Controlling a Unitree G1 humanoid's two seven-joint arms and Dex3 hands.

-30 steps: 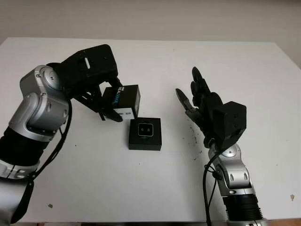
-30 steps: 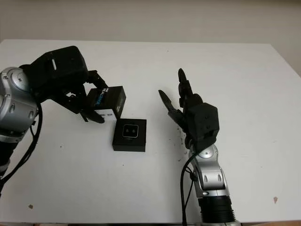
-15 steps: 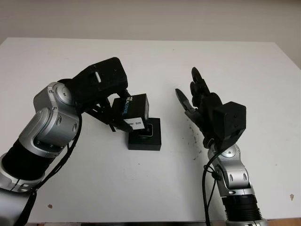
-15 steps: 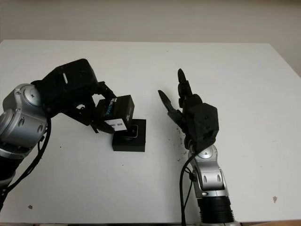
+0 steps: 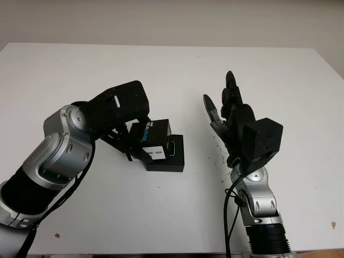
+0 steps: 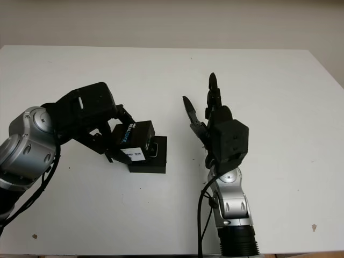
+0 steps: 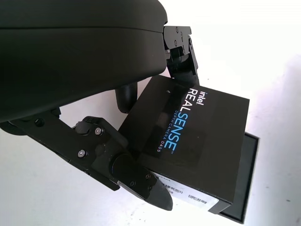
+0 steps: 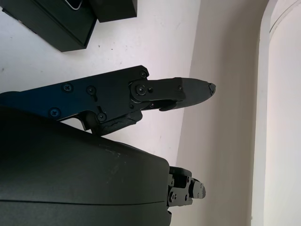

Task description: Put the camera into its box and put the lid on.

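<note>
— Left hand, what has it got?
— Its black fingers are clamped on the black rectangular cardboard lid with the white "intel REALSENSE" lettering and a white barcode label on one edge. One finger lies along the lid's labelled edge, another presses the opposite side, as the left wrist view shows.

— And where is that lid relative to the box?
— It hangs tilted over the left part of the flat black square box base, which sits on the white worktop. The lid overlaps the base without being squared up on it; the base's right and front edges show past it.

— Can you see the camera?
— Just a sliver: the small silvery camera lies in the base's recess, peeking out beside the lid's right edge. Most of it is hidden under the lid.

— What about the other arm?
— The right hand is raised above the worktop to the right of the box, well apart from it, palm turned toward the box. It is open and holds nothing.

— Anything else on the worktop?
— A few small dark specks lie on the surface near the right arm's wrist.
</note>
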